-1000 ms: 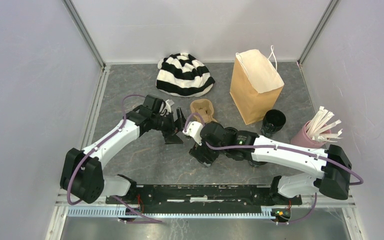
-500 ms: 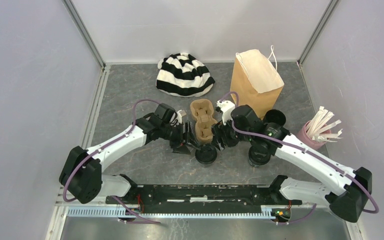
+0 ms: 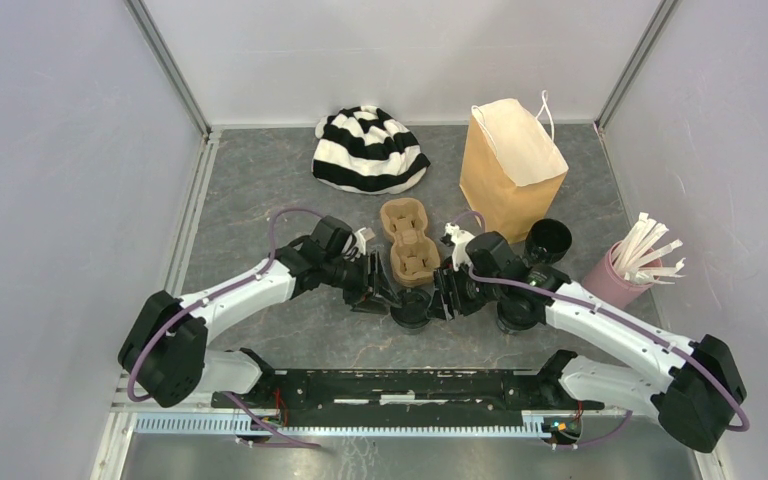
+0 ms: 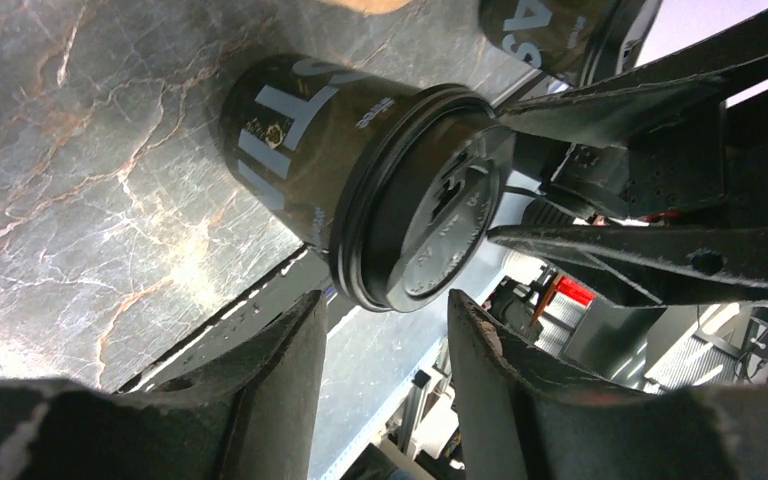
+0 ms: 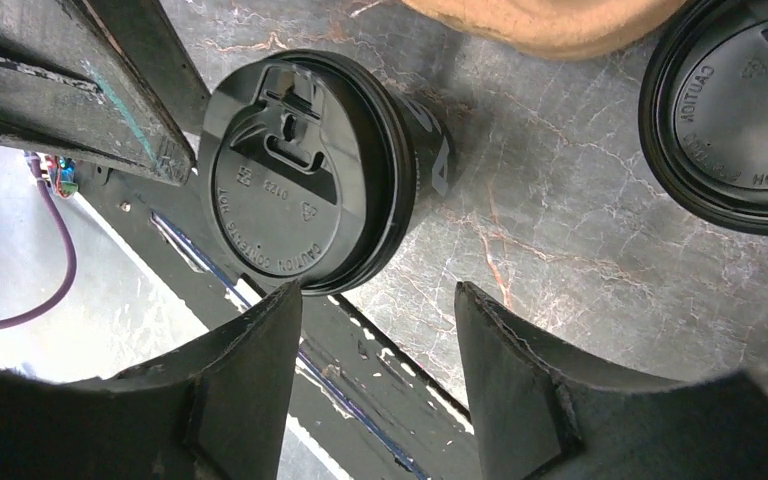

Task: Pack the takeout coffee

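Both arms have come in on one cup [image 3: 412, 308], standing on the desk [image 3: 260, 180] by the carrier [image 3: 407, 240]. The left fingers are closing, half open now, the right fingers are part open, and both hold nothing. I think a grab comes next.

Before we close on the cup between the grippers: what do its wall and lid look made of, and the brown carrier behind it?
Cup wall: likely coated paper, dark with a soft sheen and printed pale lettering. Lid: moulded black plastic, glossy, with embossed caution text and a sip tab. Carrier: probably moulded pulp, matte brown with rounded wells.
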`<state>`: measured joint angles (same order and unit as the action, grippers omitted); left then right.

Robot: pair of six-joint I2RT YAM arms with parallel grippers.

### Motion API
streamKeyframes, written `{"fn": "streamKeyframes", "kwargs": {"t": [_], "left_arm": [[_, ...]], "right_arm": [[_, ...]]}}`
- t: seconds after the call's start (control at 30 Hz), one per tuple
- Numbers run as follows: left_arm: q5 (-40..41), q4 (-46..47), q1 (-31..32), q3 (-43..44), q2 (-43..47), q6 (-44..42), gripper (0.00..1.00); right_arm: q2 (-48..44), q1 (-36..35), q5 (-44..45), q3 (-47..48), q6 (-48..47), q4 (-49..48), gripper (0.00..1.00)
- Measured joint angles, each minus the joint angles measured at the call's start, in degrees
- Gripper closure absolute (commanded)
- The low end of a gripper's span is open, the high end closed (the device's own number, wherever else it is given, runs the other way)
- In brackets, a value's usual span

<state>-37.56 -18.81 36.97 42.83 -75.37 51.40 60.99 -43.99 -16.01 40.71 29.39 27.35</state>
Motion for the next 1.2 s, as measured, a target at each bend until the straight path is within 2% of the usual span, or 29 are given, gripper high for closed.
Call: {"fn": "streamKeyframes", "kwargs": {"t": [0.13, 0.33, 0.77, 0.93, 1.07, 1.2], "left_arm": [[0.04, 0.98, 0.57, -2.16, 0.00, 0.70, 0.50], [0.26, 1.97, 0.68, -3.52, 0.04, 1.53, 0.52], [1.55, 2.60, 1.33, -3.93, 0.13, 1.62, 0.64], [2.27, 2.71, 1.79, -4.22, 0.15, 1.62, 0.69], [2.75, 3.89, 1.79, -4.87, 0.63, 1.62, 0.69], [3.23, 3.91, 1.79, -4.85, 1.03, 1.62, 0.68]], "right_arm": [[-1.36, 0.63, -0.92, -2.84, 0.81, -2.10, 0.41], [-1.81, 1.05, -2.38, -4.26, 2.36, -5.62, 0.41], [-2.45, 1.36, -3.02, -5.81, 2.84, -8.50, 0.42], [-3.41, 1.64, -3.39, -9.66, 3.87, -13.33, 0.44], [-3.26, 2.36, -3.52, -11.04, 4.22, -16.50, 0.44], [-2.95, 2.43, -3.74, -9.33, 3.23, -14.38, 0.40]]}}
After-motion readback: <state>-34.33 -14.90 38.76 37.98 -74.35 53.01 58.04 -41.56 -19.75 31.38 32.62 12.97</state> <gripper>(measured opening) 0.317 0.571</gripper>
